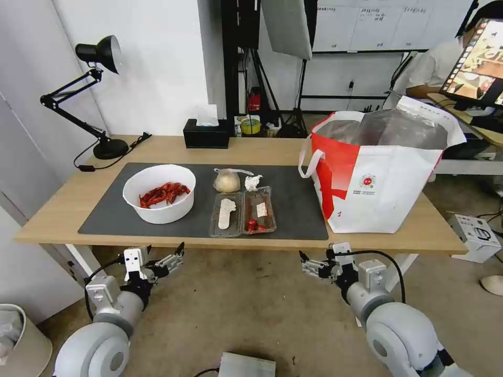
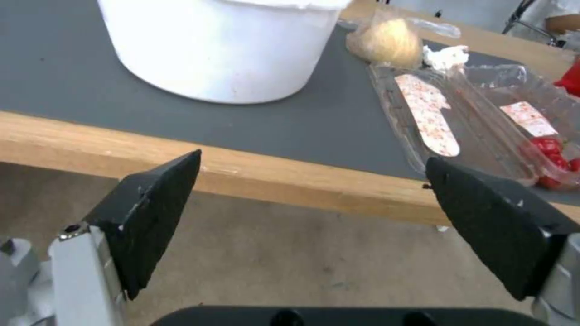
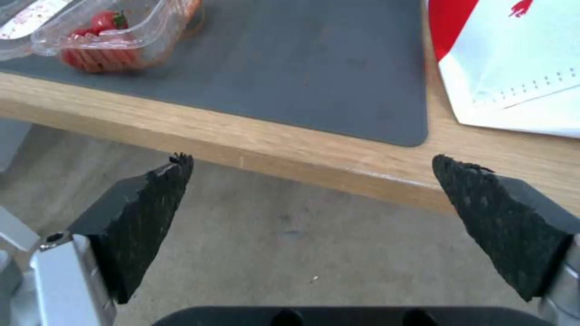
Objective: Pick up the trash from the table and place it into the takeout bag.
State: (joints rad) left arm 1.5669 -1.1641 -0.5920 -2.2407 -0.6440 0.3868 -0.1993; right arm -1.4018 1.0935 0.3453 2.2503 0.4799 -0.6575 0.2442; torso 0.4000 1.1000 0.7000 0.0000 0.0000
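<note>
The table (image 1: 262, 149) is a long light-wood desk with a dark grey mat (image 1: 293, 209) laid across most of its top. All the trash sits on that mat.

At the robot's left stands a white round bowl (image 1: 159, 193), deep and straight-walled, with a heap of red crayfish shells (image 1: 163, 193) in the bottom. Just beside it, toward the middle, a knotted clear bag (image 1: 227, 180) holds a beige lump, and a crumpled white tissue (image 1: 252, 182) lies touching or nearly touching the bag. In front of these two, near the table's front edge, a clear hinged plastic food box (image 1: 243, 212) lies opened flat: one half carries a speckled white strip, the other a small label and red scraps.

The takeout bag (image 1: 377, 178) stands upright on the right end of the table, partly on the mat, boxy, white with red panels, silver foil lining showing at its open mouth, a white loop handle hanging on its left side, a small round red logo on the front.

The left gripper (image 1: 170, 261) hangs below the table's front edge, ahead of the bowl, jaws spread wide and empty. The right gripper (image 1: 309, 266) hangs likewise below the edge, between box and bag, jaws apart, holding nothing.
</note>
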